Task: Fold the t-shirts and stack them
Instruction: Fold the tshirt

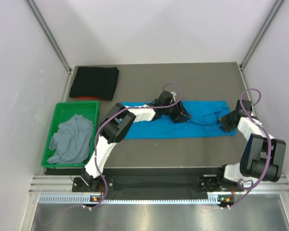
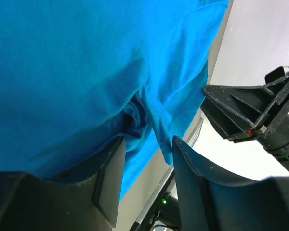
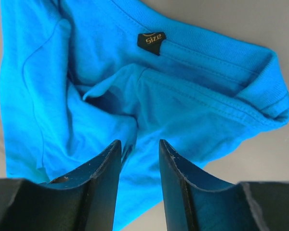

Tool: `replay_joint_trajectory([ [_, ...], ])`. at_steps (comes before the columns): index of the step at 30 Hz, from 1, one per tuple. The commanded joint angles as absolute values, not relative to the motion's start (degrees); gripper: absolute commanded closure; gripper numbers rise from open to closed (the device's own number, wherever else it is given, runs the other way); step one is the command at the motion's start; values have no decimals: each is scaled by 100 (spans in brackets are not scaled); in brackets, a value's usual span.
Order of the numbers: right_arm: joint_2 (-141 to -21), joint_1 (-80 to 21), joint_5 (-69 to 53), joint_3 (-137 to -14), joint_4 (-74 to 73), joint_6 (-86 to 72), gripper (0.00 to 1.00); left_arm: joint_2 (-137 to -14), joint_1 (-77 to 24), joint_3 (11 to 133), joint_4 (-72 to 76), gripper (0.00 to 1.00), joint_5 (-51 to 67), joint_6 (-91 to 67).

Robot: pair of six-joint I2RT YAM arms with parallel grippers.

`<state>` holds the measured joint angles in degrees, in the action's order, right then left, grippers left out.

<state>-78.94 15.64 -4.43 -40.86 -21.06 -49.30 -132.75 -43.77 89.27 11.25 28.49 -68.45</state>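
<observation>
The bright blue t-shirt [image 1: 202, 118] lies folded into a long band across the middle of the table. My left gripper [image 1: 180, 116] is down on its middle, open, with a wrinkle of blue cloth [image 2: 135, 118] just past its fingertips [image 2: 116, 144]. My right gripper [image 1: 225, 120] is at the band's right end, by the collar. It stands open over the cloth [image 3: 192, 101], and a small fold touches its left finger [image 3: 113, 154]. A black size label [image 3: 151, 41] shows at the neckline. The black t-shirt [image 1: 94, 83] lies folded at the back left. The grey t-shirt [image 1: 72, 139] is crumpled in the bin.
A green plastic bin [image 1: 77, 104] stands at the left edge of the table and holds the grey shirt. Grey walls and metal frame posts close in the table on three sides. The arm bases sit on a rail at the near edge.
</observation>
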Motion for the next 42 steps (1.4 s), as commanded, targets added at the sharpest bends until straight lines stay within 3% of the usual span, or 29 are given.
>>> replay_joint_trajectory([
  [1, -7954, 1617, -466, -4113, -1741, -5045, 64, -13298, -4386, 9228, 1556, 52, 3023, -6908],
  [9, -8068, 1617, -510, -4087, -1512, -5071, 75, -13263, -4395, 9290, 1520, 54, 3059, -6926],
  [16, -8095, 1617, -597, -4087, -1424, -5045, 100, -13289, -4403, 9334, 1573, 57, 3146, -6996],
  [23, -7673, 1617, -633, -4034, -1529, -5123, 100, -13245, -4403, 9308, 1617, 71, 3234, -7049],
  [29, -7208, 1608, -536, -3955, -1740, -5159, 100, -13149, -4412, 9194, 1643, 99, 3287, -7058],
  [42, -6162, 1512, -220, -3270, -1960, -5405, 100, -12955, -4412, 9053, 1073, 100, 3033, -6716],
])
